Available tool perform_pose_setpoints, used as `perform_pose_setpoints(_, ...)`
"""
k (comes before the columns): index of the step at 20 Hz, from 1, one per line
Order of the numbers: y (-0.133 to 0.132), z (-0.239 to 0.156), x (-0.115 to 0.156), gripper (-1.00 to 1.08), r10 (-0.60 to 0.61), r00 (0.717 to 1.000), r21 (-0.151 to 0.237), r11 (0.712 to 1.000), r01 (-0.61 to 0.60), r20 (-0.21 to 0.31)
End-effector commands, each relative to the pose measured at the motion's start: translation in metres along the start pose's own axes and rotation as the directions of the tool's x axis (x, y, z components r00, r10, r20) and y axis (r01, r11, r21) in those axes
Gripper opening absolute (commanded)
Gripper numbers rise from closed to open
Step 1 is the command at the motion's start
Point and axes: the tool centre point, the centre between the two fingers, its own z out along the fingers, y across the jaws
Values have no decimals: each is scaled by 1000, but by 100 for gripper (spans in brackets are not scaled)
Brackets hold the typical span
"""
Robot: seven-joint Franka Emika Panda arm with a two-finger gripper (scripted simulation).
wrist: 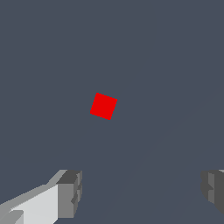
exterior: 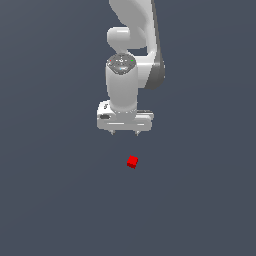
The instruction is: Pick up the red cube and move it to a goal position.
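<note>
End effector (exterior: 125, 133) spread wide, holding nothing, touching nothing; red cube (exterior: 132, 162) apart, on floor.

Surroundings consist of one continuous flat surface (exterior: 45, 200), uniform dark slate grey-blue, filling both views edge to edge. No seam or horizon separates floor from backdrop. No walls, furniture or windows can be made out. Lighting is even and diffuse. A faint, slightly lighter diagonal band (wrist: 175, 131) crosses the surface in the wrist view. Surface carries no texture or markings.
</note>
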Motion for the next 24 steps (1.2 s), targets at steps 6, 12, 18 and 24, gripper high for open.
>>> perform_pose_setpoints(6, -2, 7, 2, 100, 13, 1000, 0, 1000, -13, 0)
perform_pose_setpoints(12, -9, 31, 9, 100, 64, 998, -2, 998, -64, -2)
perform_pose_setpoints(18, -19, 72, 23, 100, 148, 989, -5, 989, -148, -4)
perform_pose_setpoints(24, -29, 117, 39, 100, 239, 971, -8, 971, -239, -7)
